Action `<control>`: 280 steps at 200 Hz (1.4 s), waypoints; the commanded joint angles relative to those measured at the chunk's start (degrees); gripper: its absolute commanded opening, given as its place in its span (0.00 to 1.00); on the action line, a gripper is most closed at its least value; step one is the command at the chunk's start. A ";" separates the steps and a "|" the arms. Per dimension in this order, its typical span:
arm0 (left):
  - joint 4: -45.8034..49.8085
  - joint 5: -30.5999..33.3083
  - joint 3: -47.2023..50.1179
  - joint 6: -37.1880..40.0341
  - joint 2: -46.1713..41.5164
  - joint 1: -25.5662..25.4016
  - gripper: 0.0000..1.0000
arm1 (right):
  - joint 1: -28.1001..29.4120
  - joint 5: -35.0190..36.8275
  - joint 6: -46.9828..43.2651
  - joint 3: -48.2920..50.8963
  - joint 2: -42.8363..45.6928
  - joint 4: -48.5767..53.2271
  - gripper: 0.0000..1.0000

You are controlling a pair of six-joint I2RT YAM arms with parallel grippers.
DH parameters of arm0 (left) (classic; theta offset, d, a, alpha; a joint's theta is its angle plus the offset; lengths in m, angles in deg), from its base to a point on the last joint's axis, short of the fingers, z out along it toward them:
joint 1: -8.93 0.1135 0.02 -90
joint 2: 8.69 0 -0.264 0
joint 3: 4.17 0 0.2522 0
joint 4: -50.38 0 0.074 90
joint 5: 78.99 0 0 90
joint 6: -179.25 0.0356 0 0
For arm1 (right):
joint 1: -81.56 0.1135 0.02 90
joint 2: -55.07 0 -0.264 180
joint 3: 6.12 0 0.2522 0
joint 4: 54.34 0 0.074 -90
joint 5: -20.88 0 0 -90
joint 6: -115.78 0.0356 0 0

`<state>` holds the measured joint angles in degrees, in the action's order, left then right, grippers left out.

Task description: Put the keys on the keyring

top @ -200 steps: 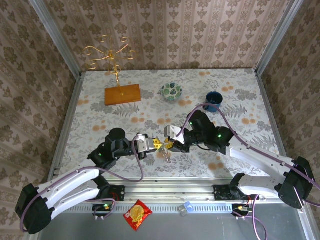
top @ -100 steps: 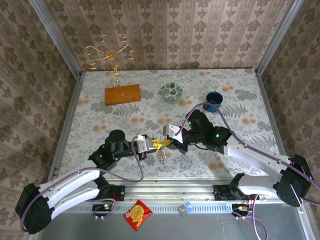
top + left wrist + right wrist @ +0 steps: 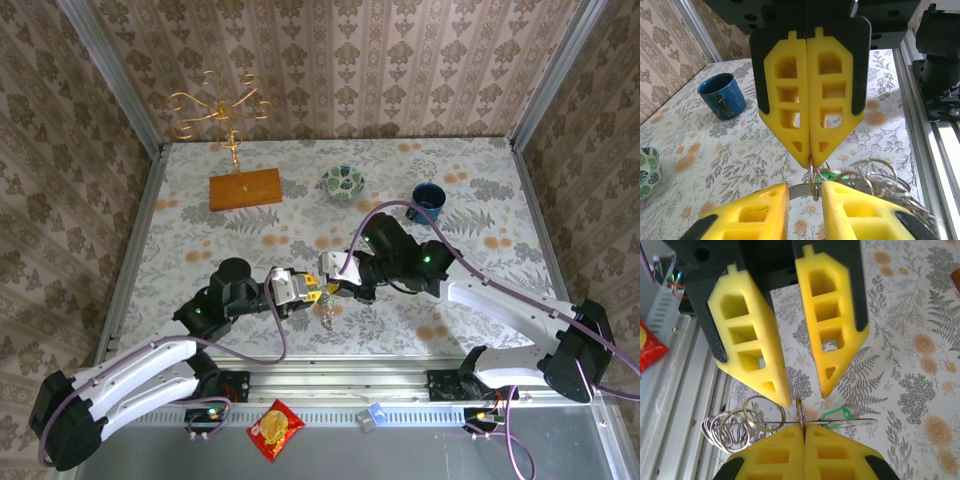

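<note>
My right gripper point(image 3: 804, 429) is shut on a small metal ring point(image 3: 800, 410), pinched upright between its yellow pads. That ring sits on the keyring point(image 3: 860, 421), a thin grey hoop seen edge-on. A green key head point(image 3: 837, 414) lies against the hoop, and several loose silver rings point(image 3: 730, 429) hang at its other end. My left gripper point(image 3: 805, 192) faces the right gripper point(image 3: 810, 155) tip to tip; its jaws are open, with the small ring point(image 3: 813, 180) hanging in the gap. The green key point(image 3: 832, 175) shows behind. From above, the left gripper point(image 3: 314, 293) and right gripper point(image 3: 335, 284) meet over the near table.
A blue mug point(image 3: 428, 200) and a patterned green bowl point(image 3: 342, 182) stand farther back. The gold wire stand point(image 3: 222, 108) on its wooden base point(image 3: 245, 188) is at the back left. A red snack packet point(image 3: 275, 430) lies on the metal rail point(image 3: 400, 412) in front.
The right gripper shut on the small ring and shifted a little left. The left gripper's jaws, shut before, have parted.
</note>
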<state>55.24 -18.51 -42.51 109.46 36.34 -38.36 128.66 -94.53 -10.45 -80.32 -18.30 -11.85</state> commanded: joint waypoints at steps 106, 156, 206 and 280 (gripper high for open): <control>5.32 -1.66 -4.24 2.77 2.68 -0.31 0.14 | 5.28 5.60 -6.11 -7.76 -3.20 7.07 0.00; 5.20 -2.02 -4.08 2.70 2.65 -0.34 0.00 | 4.87 3.75 -2.39 -4.84 -0.88 2.71 0.05; -3.18 -2.10 0.04 -0.44 1.12 -0.33 0.00 | -1.44 -3.90 5.57 3.64 4.14 -6.64 0.29; -7.92 -2.56 2.51 -1.57 0.98 -0.34 0.00 | -2.49 -5.24 7.31 6.79 3.34 -7.74 0.24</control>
<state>51.63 -20.21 -40.15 109.26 38.44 -38.62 126.43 -97.09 -4.57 -73.88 -14.52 -18.21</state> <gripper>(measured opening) 0.049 0.261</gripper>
